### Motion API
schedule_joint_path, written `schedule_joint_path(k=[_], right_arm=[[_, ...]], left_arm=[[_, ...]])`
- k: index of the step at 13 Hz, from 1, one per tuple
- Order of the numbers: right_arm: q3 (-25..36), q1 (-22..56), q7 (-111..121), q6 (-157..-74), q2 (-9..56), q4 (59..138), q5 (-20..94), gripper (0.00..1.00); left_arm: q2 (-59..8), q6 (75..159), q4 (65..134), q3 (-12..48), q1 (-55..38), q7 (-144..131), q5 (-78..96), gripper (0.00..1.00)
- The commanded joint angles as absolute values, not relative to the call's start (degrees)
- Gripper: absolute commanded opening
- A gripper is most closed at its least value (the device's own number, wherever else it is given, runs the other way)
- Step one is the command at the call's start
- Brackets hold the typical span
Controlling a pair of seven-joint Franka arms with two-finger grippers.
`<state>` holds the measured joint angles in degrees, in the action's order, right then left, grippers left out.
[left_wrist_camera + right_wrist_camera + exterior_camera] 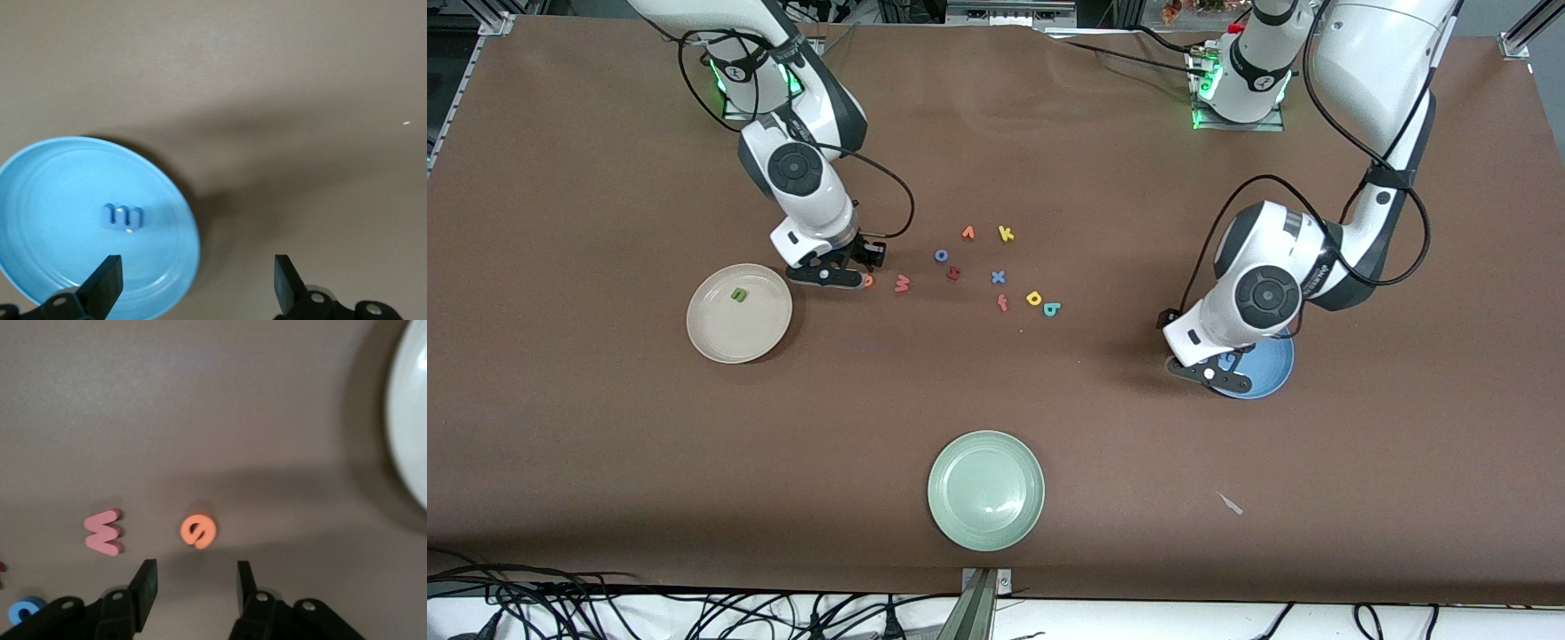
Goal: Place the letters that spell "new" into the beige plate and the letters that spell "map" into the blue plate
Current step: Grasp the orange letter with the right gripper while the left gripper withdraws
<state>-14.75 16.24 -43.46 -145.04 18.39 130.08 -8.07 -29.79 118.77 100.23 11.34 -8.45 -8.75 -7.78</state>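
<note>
In the left wrist view the blue m lies flat in the blue plate. My left gripper hangs open over that plate's edge, holding nothing. In the front view it covers part of the blue plate. The green n lies in the beige plate. My right gripper is open and empty just above the orange e, with the salmon w beside it. The yellow a and teal p lie on the table mid-way between the arms.
Loose letters are scattered mid-table: blue o, orange v, yellow k, blue x, a dark red letter and a salmon one. A pale green plate sits nearest the front camera.
</note>
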Motion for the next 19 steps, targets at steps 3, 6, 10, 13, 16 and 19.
schedule_joint_path(k=[3,6,10,13,16,19], right_arm=[[-14.77,16.17,-45.09,-145.72,20.56,128.67,-8.96,0.56],[-14.42,15.73,-44.91,-148.18,21.79,128.58,-9.76,0.56],[-13.54,15.64,-44.91,-150.11,23.73,128.41,-10.72,0.56],[-13.45,16.17,-45.26,-150.64,24.78,128.41,-10.81,0.56],[-13.45,16.17,-45.26,-151.61,25.22,128.5,-10.81,0.53],[-13.36,16.17,-45.18,-151.61,25.22,128.5,-10.99,0.33]], left_arm=[[-28.92,117.51,100.37,11.43,-8.53,-10.2,-6.33,1.0],[-28.83,116.38,100.55,11.43,-8.53,-10.11,-6.42,1.0],[-28.92,115.93,100.28,11.43,-8.53,-10.2,-6.33,1.0],[-28.92,115.93,100.37,11.43,-8.61,-10.2,-6.33,1.0],[-28.92,115.93,100.37,11.43,-8.61,-10.2,-6.33,1.0],[-29.09,116.01,100.37,11.43,-8.61,-10.2,-6.33,1.0]])
